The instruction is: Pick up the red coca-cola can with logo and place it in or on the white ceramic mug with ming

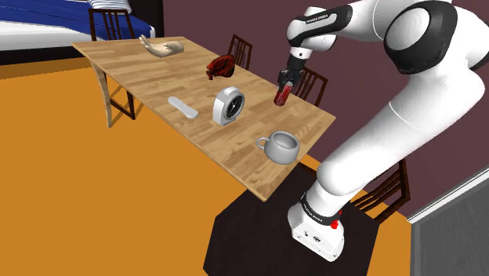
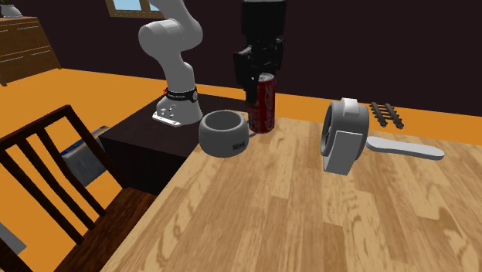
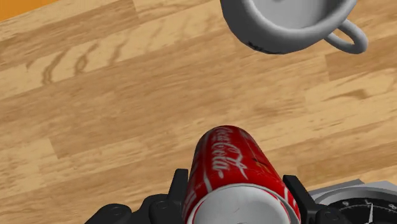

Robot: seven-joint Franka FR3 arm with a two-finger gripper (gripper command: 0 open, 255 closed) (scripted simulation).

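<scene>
Can [image 3: 232,172] red with white script logo

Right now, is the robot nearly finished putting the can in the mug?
Done: the gripper is shut on the red can. In hand: the can hangs, seemingly lifted, beside the white mug. Left: moving it over the empty mug and lowering it.

Shoulder: high behind stand [image 1: 244,235]. Second: low, opposite. Wrist: close. All share mug [image 1: 282,147].
</scene>
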